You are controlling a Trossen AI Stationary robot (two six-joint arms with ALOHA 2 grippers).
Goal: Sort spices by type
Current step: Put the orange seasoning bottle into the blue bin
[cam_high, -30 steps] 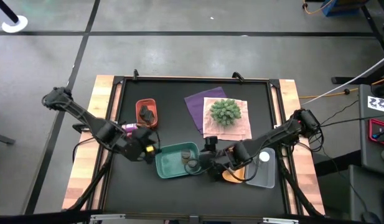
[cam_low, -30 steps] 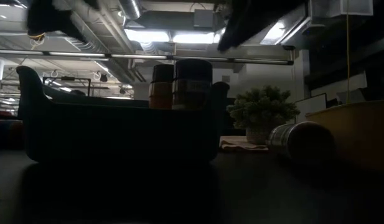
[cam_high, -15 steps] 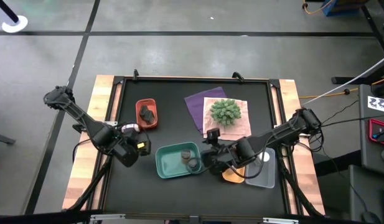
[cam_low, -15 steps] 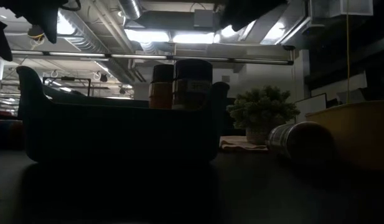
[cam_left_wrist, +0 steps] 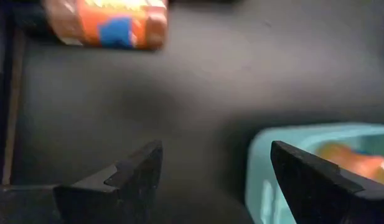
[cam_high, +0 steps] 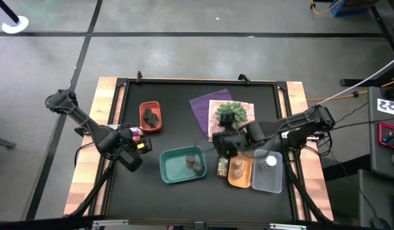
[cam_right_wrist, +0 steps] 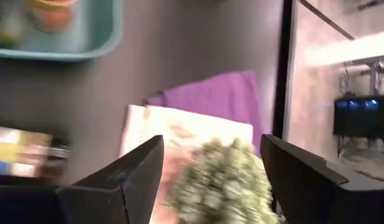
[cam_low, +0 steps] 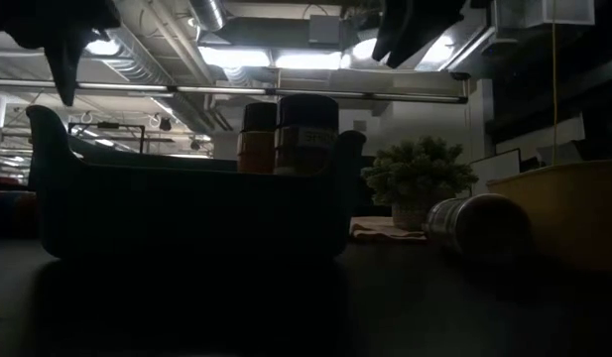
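Observation:
Two brownish jars (cam_high: 194, 163) stand upright in the teal tray (cam_high: 171, 167). A third jar (cam_high: 221, 167) lies on its side on the black mat between the teal tray and the orange tray (cam_high: 242, 180). The orange tray holds two more jars, and a white-capped jar (cam_high: 271, 161) sits in the clear tray (cam_high: 267, 182). Dark lumpy pieces (cam_high: 151, 116) lie in the red tray (cam_high: 149, 106). My left gripper (cam_high: 134, 155) hangs open and empty left of the teal tray (cam_left_wrist: 316, 155). My right gripper (cam_high: 223, 145) is open and empty, above the mat beside the green plant (cam_right_wrist: 223, 180).
The spiky green plant (cam_high: 230, 114) stands on a pink cloth (cam_high: 248, 133) that overlaps a purple cloth (cam_high: 202, 107), toward the far right. Bare black mat lies along the near edge and at the far left. A raised frame (cam_high: 197, 81) borders the mat.
My right gripper has risen from the gap between the teal and orange trays and gone toward the far edge, up to the plant; the lying jar has stayed where it was. My left gripper has drawn away from the teal tray toward the table's left edge and has rolled about.

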